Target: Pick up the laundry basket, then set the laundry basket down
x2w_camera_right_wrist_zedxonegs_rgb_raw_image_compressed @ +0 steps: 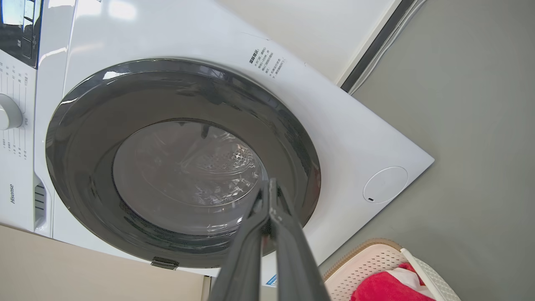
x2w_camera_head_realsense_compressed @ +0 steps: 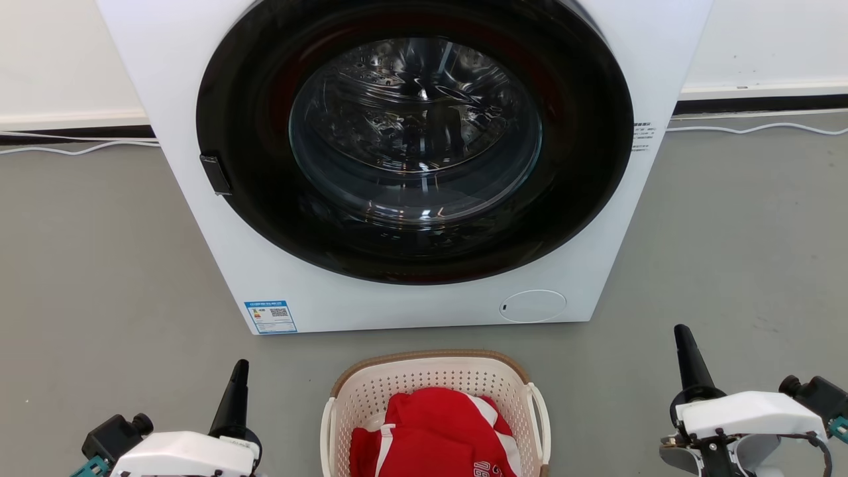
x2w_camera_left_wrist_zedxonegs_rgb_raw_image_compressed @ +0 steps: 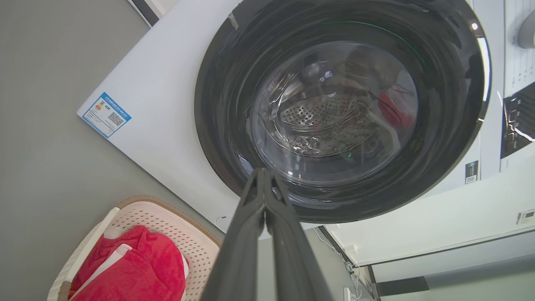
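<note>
Two long-fingered grippers are sitting low at either side of the head view. Between them a cream-white, perforated plastic laundry basket (x2w_camera_head_realsense_compressed: 397, 387) with rounded corners is standing on the grey floor (x2w_camera_head_realsense_compressed: 99, 252). It is just in front of a white front-loading washing machine (x2w_camera_head_realsense_compressed: 165, 99) and apart from it. A brown woven-look rim (x2w_camera_head_realsense_compressed: 424, 356) is running round the top of the basket, and white loop handles (x2w_camera_head_realsense_compressed: 540, 414) are arching off its two sides. Rows of small round holes are showing across its walls. A crumpled red garment with white stripes (x2w_camera_head_realsense_compressed: 437, 424) is lying inside; the picture's bottom edge is cutting off the near part of the basket.

The left gripper (x2w_camera_head_realsense_compressed: 240, 371) is pointing its dark fingers up the view, jaws pressed together on nothing, and is hovering left of the basket without touching it. The right gripper (x2w_camera_head_realsense_compressed: 682, 334) is likewise holding its fingers closed and empty, farther out on the basket's right.

Seen from the left wrist, the left gripper (x2w_camera_left_wrist_zedxonegs_rgb_raw_image_compressed: 262, 173) is aiming its closed tips at the machine's dark round glass door (x2w_camera_left_wrist_zedxonegs_rgb_raw_image_compressed: 342, 108), with the basket (x2w_camera_left_wrist_zedxonegs_rgb_raw_image_compressed: 196, 246) lying in the lower left corner. From the right wrist, the right gripper (x2w_camera_right_wrist_zedxonegs_rgb_raw_image_compressed: 272, 184) is also pointing its closed tips at the door (x2w_camera_right_wrist_zedxonegs_rgb_raw_image_compressed: 184, 167), with the basket (x2w_camera_right_wrist_zedxonegs_rgb_raw_image_compressed: 368, 259) showing at the lower right.
</note>
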Available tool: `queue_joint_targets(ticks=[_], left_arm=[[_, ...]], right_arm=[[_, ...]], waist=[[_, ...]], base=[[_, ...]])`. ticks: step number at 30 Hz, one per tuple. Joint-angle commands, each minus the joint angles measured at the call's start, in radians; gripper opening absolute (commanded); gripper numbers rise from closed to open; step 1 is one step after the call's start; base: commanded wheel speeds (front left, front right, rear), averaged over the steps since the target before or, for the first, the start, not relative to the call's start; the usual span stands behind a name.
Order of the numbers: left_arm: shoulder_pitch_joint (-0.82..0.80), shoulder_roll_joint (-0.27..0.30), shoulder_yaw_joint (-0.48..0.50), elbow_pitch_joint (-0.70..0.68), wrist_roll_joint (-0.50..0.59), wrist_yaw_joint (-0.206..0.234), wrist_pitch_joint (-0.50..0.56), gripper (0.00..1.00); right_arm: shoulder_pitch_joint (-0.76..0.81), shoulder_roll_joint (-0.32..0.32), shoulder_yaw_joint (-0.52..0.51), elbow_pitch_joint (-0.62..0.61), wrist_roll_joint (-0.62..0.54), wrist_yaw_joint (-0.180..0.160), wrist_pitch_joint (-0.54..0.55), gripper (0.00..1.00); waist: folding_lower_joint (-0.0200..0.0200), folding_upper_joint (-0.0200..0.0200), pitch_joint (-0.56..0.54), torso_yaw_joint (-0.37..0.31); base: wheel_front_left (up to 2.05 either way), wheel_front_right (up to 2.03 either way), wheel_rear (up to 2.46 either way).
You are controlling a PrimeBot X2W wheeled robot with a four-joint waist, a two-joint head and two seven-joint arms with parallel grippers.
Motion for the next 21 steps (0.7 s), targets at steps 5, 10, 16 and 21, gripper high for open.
queue_joint_targets(ticks=[5,10,16,21], left_arm=[[-0.053,0.009,0.028,-0.031,-0.065,-0.004,0.017,0.0],[-0.057,0.009,0.036,-0.034,-0.125,-0.004,0.034,0.0],[-0.06,0.009,0.044,-0.037,-0.185,-0.004,0.052,0.0],[-0.062,0.009,0.05,-0.039,-0.235,-0.005,0.067,0.0]], right_arm=[[-0.016,-0.003,0.0,-0.041,0.067,0.005,0.023,0.0],[-0.015,-0.003,-0.006,-0.049,0.132,0.005,0.041,0.0],[-0.013,-0.003,-0.011,-0.057,0.196,0.005,0.059,0.0],[-0.012,-0.003,-0.016,-0.063,0.25,0.006,0.073,0.0]], waist=[[-0.0001,-0.0001,0.0,0.002],[-0.0001,-0.0001,-0.001,0.005],[-0.0001,-0.0001,-0.001,0.008],[-0.0001,-0.0001,-0.001,0.01]], base=[[0.0,0.0,0.0],[0.0,0.0,0.0],[0.0,0.0,0.0],[0.0,0.0,0.0]])
